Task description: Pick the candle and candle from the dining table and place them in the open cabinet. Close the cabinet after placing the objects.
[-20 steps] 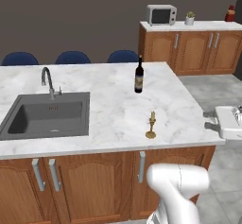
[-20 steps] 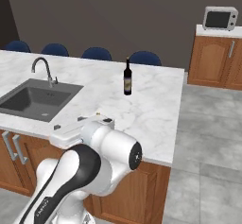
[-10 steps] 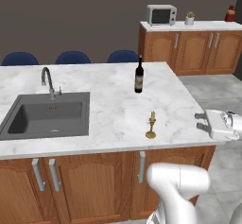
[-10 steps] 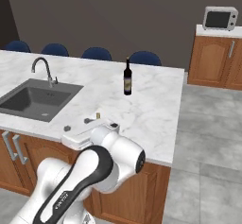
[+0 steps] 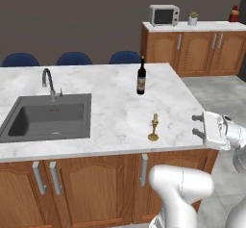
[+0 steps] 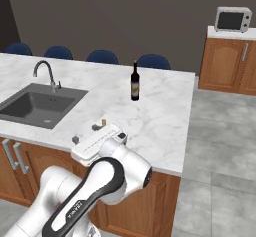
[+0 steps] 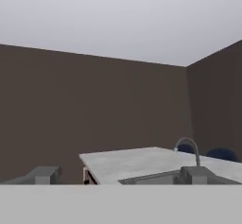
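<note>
Gripper (image 5: 196,125) sits off the right end of the dining table (image 5: 110,111), roughly at tabletop height, fingers spread wide with nothing between them; it points sideways back across the marble. In the right base view the gripper (image 6: 85,133) pokes out just above the white arm, both dark fingertips (image 6: 76,140) clear of any object. Candle (image 5: 153,127), the thin tapered one on a brass stick, stands upright on the marble just ahead of the fingers, near the front edge, apart from them, no contact. In the right base view only the candle (image 6: 103,123) tip shows, right behind the gripper body; whether it lines up between the fingers I can't tell. Wine bottle (image 5: 141,76) stands upright further along the top, beyond the candle from the hand and well apart from both. Sink (image 5: 48,116) and faucet (image 5: 49,83) are at the far end of the table from the hand. Hand view looks level along the tabletop: marble slab (image 7: 137,162), curved faucet (image 7: 188,148) to its right, dark wall behind. Blue chair backs (image 5: 72,58) line the far side of the table. Microwave (image 5: 164,15) sits on the low wooden cabinets (image 5: 192,51) well behind the hand.
</note>
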Robot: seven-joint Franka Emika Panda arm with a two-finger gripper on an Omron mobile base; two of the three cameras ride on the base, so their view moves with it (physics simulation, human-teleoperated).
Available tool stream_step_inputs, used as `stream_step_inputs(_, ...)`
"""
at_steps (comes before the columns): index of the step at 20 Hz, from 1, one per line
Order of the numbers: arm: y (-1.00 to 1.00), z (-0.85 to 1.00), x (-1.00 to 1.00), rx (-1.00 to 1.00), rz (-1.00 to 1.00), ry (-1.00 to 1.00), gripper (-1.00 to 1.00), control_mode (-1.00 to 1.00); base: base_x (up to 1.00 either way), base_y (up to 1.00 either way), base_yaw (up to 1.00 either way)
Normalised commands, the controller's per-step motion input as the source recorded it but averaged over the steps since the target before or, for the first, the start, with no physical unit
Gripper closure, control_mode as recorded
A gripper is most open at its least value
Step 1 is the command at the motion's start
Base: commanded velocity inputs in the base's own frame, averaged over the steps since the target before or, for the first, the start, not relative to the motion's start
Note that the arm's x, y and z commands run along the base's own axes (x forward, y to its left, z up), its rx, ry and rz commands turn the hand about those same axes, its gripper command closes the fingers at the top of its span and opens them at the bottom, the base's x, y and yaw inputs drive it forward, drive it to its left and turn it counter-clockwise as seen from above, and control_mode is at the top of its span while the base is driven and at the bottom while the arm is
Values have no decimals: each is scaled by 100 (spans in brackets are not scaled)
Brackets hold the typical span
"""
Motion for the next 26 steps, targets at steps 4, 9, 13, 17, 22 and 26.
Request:
stream_step_inputs(4, 0, -6, 25, 0, 0, -2, -100, -100, 0, 0, 0)
stream_step_inputs(9, 0, -8, 23, 0, 0, 2, -100, -100, 0, 0, 0)
stream_step_inputs(13, -6, -23, 14, 4, 0, 15, -100, -100, 0, 0, 0)
stream_step_inputs(17, 0, -31, 15, 3, 0, 11, -100, -100, 0, 0, 0)
stream_step_inputs(22, 0, -24, 8, 0, 0, 0, -100, -100, 0, 0, 0)
stream_step_inputs(26, 0, -21, 8, 0, 0, -1, -100, -100, 0, 0, 0)
